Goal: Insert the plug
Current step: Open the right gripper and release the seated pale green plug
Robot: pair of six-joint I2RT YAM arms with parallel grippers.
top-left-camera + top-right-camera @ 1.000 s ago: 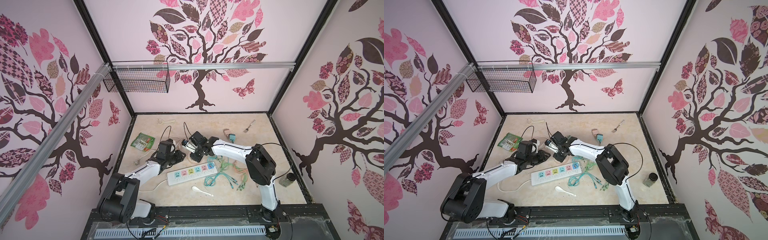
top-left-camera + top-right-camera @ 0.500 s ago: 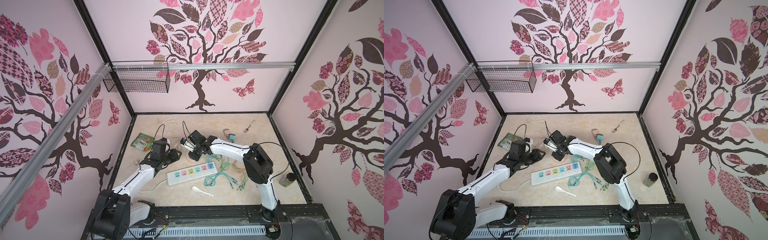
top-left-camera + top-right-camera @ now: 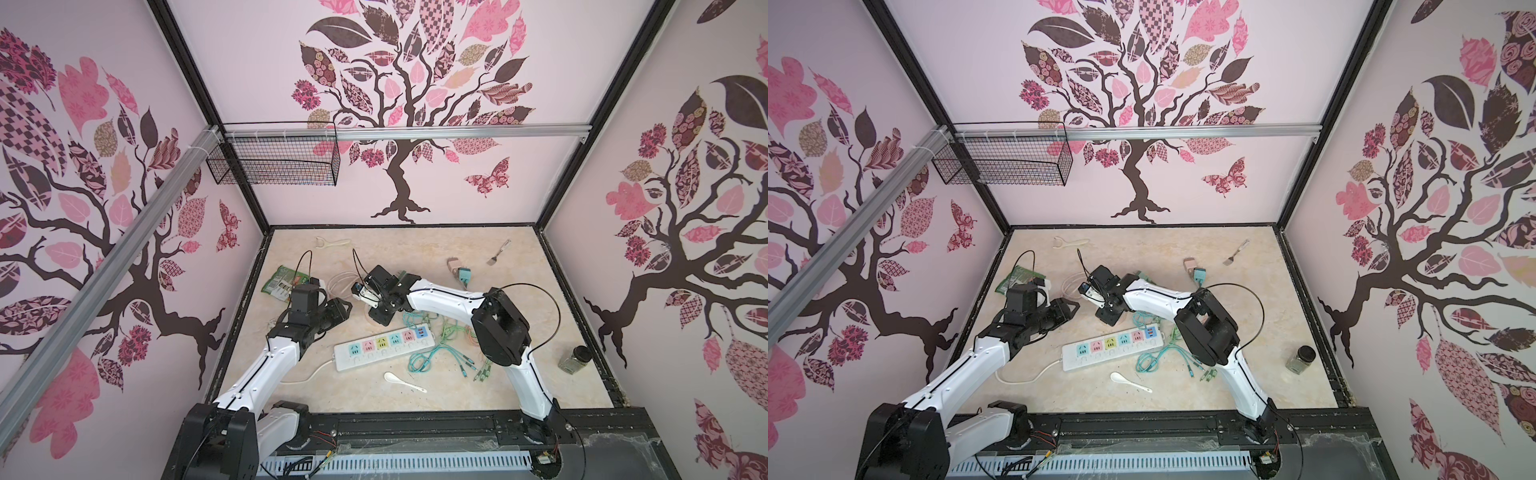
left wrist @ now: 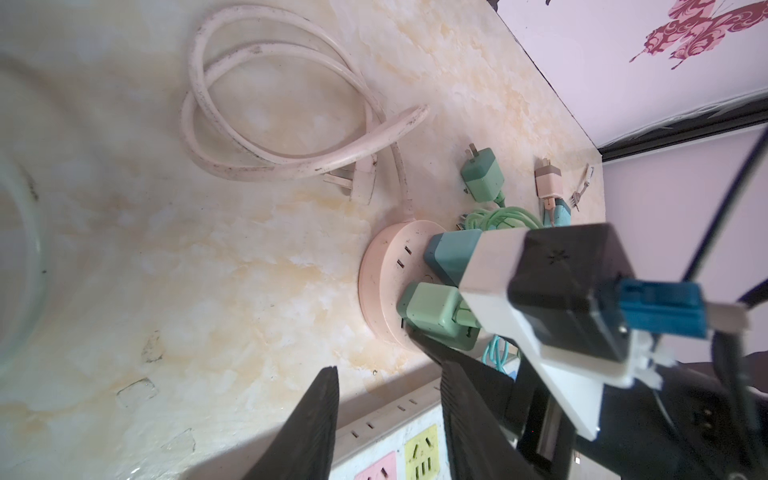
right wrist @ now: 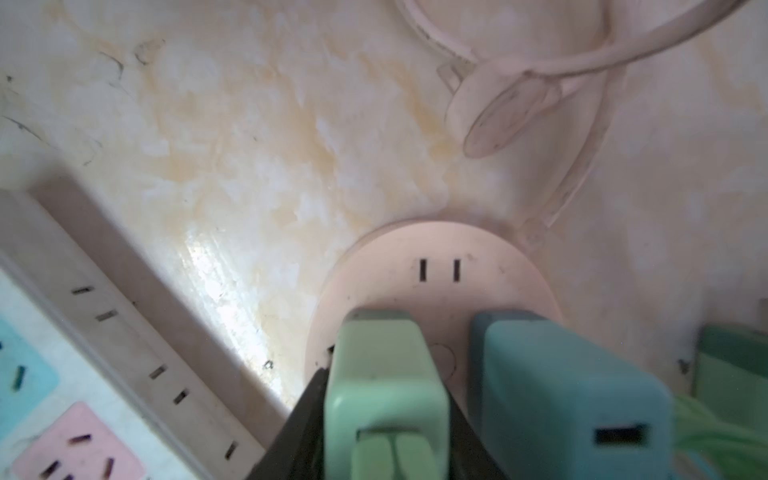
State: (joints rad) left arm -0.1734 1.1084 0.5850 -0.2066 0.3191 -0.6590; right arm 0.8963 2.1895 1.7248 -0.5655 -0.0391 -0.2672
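In both top views a green snack packet point(image 3: 281, 283) lay at the table's point(image 3: 478, 399) ten o'clock. The left gripper point(image 3: 344, 307) hung just beside it, pointing toward three o'clock. In the left wrist view its black fingers point(image 4: 309, 419) stood well apart over bare tabletop, with nothing between them.

At the left gripper's three o'clock was the round pink socket hub point(image 4: 380, 266), and its pale cord point(image 4: 266, 120) was coiled at about ten o'clock from it. Two plugs stood seated in the hub's face, a light green plug point(image 5: 380, 357) and a teal plug point(image 5: 552, 374) just beside it.

The right gripper point(image 5: 386, 399) came down over the green plug with a dark finger close against each side. I could not tell whether they were pinching it or were just clear of it.

A white power strip point(image 3: 386, 343) with coloured outlets lay at five o'clock from the hub. Tangled teal cables point(image 3: 422, 357) lay at its three o'clock end, and a white spoon point(image 3: 399, 379) at its six o'clock. Two loose adapters point(image 3: 459, 270) sat at the right gripper's two o'clock. A fork point(image 3: 498, 251) lay near the table's one o'clock corner, and a small jar point(image 3: 575, 358) stood at the four o'clock edge.
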